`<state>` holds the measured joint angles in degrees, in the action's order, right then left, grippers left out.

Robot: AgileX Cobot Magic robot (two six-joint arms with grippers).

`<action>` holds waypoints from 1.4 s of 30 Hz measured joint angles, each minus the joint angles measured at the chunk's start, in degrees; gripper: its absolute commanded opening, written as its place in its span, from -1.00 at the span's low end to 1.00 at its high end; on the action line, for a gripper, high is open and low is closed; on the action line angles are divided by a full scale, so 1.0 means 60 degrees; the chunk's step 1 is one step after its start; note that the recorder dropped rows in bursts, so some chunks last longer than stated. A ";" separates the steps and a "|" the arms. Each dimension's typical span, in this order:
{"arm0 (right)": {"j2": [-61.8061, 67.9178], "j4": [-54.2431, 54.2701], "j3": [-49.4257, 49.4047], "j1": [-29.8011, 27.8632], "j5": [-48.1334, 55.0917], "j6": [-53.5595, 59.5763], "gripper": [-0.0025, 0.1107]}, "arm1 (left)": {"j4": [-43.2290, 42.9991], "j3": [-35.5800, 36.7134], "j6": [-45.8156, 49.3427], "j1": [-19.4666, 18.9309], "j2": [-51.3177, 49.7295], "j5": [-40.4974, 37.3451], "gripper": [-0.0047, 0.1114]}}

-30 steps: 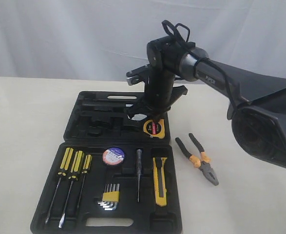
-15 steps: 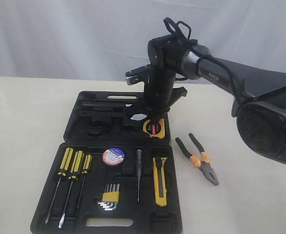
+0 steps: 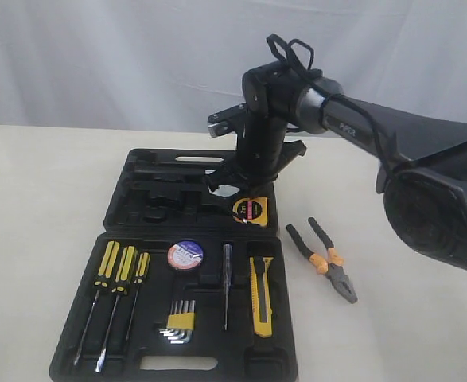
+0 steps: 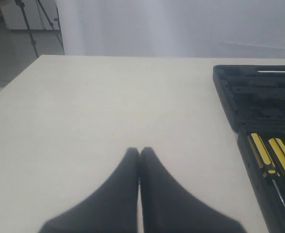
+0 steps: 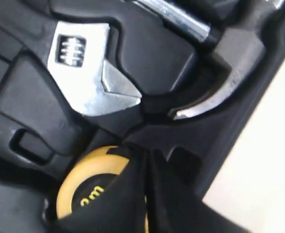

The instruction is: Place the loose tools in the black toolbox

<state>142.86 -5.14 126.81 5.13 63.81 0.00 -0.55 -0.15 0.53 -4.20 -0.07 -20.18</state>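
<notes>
Looking through the right wrist view, I see the right gripper [image 5: 144, 154] pinched fully together over the yellow tape measure [image 5: 81, 196], marked "2m", which sits in the far half of the black toolbox [image 3: 118, 199], at its right end. The left gripper [image 4: 139, 151] is closed too, empty, above the table [image 4: 84, 107]. The pliers [image 3: 325, 259] lie on the table right of the toolbox; the utility knife [image 3: 262, 296] and tape roll [image 3: 185, 255], label unreadable, sit in its near half.

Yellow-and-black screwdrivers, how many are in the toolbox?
3, side by side in the near half of the black toolbox, at its left end: leftmost screwdriver, middle screwdriver, rightmost screwdriver. The right arm could hide others.
</notes>
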 measured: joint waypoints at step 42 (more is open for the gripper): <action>-0.3894 -0.0841 -0.1185 -0.0266 0.0916 -0.0597 -0.97 | 0.0000 0.0000 0.0000 0.0000 0.0000 0.0000 -0.92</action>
<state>119.50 -10.18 119.70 3.53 69.30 -3.58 -0.55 -0.15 0.53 -4.20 -0.07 -20.18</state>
